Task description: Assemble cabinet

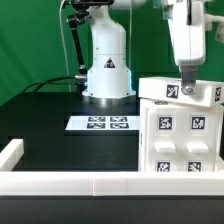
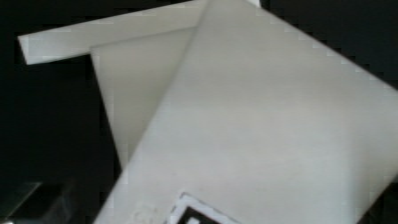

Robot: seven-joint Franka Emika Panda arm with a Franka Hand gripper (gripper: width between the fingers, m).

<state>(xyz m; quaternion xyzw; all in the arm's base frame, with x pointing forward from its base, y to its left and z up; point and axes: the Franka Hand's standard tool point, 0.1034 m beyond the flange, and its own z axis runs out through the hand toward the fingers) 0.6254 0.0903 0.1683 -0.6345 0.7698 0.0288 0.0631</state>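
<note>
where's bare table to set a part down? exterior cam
Free: the black table between the marker board, the border rail and the exterior view's left edge. Crowded: the exterior view's right, filled by the cabinet with the gripper at its top.

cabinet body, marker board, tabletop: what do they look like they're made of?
Cabinet: looks like white plastic, matte and opaque; smooth flat panels with crisp edges, also seen in the wrist view. Its tags look printed.
Marker board: thin flat white sheet, plastic or card, can't tell which.
Table: black matte surface, no glare; the material is unclear.
</note>
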